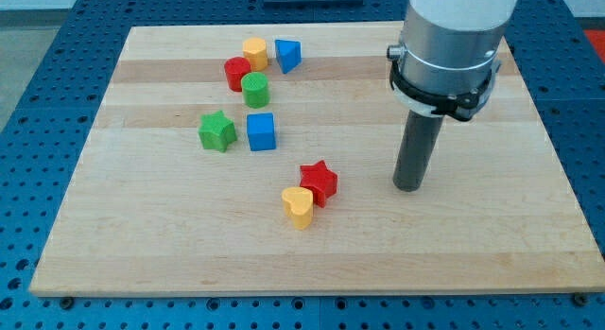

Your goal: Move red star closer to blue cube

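Camera view: my tip [408, 186] rests on the wooden board [492, 245], in its right half, roughly midway between the top and bottom edges. It is a plain dark rod with nothing to open or close, and it touches no block; bare wood shows between it and the nearest one.

That nearest block is the red star [319, 182], to the tip's left near the board's middle. It is a glossy, bright red star with ribbed sides and stubby points (one point aims up toward the board's top edge). A yellow heart [298, 206] sits against its lower-left side, touching or very nearly so.

The blue cube [261, 131] lies up and to the left of the star, apart from it, with a green star [217, 131] just beside it on the left. Nearer the top edge, 4 blocks cluster: a green cylinder [255, 89], a red cylinder [236, 73], a yellow block [254, 53] whose shape I cannot make out, and a blue triangular block [287, 55].

The board is pale planks with darker grain bands. Around it runs a blue perforated table [38, 94].
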